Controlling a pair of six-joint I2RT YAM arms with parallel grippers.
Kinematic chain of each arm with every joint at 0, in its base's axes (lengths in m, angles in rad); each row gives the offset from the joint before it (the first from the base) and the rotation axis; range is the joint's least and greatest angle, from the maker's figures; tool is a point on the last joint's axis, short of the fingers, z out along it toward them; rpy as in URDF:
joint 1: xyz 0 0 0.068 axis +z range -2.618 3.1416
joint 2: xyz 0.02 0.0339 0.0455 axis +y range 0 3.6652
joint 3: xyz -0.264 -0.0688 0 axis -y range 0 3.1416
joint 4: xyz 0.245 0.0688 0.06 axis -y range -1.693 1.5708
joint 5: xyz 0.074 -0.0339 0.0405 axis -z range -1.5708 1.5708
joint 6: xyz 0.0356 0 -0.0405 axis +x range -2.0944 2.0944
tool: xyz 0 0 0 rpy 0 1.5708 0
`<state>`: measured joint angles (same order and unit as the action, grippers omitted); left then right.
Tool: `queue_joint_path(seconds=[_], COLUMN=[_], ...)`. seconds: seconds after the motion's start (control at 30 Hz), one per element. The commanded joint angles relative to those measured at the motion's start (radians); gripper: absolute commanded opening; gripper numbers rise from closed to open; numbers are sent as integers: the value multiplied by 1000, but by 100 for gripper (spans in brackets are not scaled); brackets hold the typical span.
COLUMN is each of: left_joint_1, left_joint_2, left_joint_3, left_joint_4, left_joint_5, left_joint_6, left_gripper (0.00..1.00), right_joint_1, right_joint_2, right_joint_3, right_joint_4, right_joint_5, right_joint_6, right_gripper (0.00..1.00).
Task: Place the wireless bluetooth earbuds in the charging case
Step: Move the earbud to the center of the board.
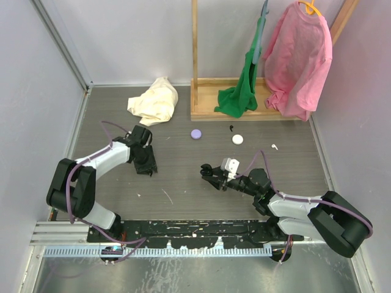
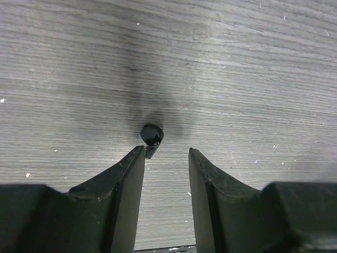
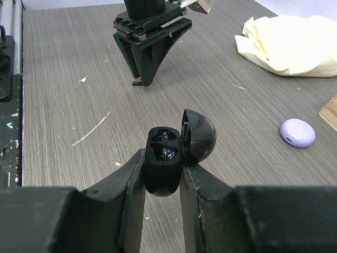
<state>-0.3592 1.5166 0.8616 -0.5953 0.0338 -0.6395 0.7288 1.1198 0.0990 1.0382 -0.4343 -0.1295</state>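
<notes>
Overhead view: a grey wood-grain table (image 1: 183,183) with two arms reaching in from the near edge. The left gripper (image 1: 146,162) points down at the table on the left. The right gripper (image 1: 211,175) sits near the centre with something dark in it, too small to identify here. Farther back lie a cream cloth (image 1: 156,101), a lilac earbud case (image 1: 195,134), a white round case (image 1: 237,139) and a loose white earbud (image 1: 274,146). A wooden rack (image 1: 201,91) carries a green garment (image 1: 244,85) and a pink shirt (image 1: 299,58).

Left wrist view: the fingers stand moderately apart with nothing between them. A black earbud (image 2: 151,134) lies on the table just past the tip of one finger, perhaps touching it, its short stem pointing back toward the fingers.

Right wrist view: the fingers are clamped on the body of a black charging case (image 3: 160,176). Its domed lid (image 3: 199,137) is swung open and both sockets face up. I see no earbud in either.

Handling: the earbud looks tiny, light, hard and glossy, so it will likely skid or roll if nudged. The rounded head with the stem gives the best purchase, taken gently and centred between the pads. The smooth case could slip or twist if pressed off-centre.
</notes>
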Motion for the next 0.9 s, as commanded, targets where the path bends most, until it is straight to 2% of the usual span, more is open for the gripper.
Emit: queue_joint_path(seconds=[0.0,0.33,0.43,0.67,0.87], left_joint_1=[-14,-44,-46,-47,-47], left_joint_2=[-4,-4,-24,-38,25], left_joint_3=[14,16,40,144,206], left_joint_4=[1,5,-35,-177,-225], left_joint_5=[14,22,-23,-189,-180], left_joint_6=[-13,-27,-9,141,265], left_gripper=[41,42,43,45,44], right_joint_1=[-4,-3,-4,-5,-3], right_joint_2=[-6,-6,-7,-11,-10], right_joint_3=[19,22,22,21,21], right_joint_4=[42,40,38,35,34], right_joint_5=[-3,-5,-6,-5,-6], right_joint_6=[-12,-12,-12,-12,-12], right_gripper=[1,1,1,1,1])
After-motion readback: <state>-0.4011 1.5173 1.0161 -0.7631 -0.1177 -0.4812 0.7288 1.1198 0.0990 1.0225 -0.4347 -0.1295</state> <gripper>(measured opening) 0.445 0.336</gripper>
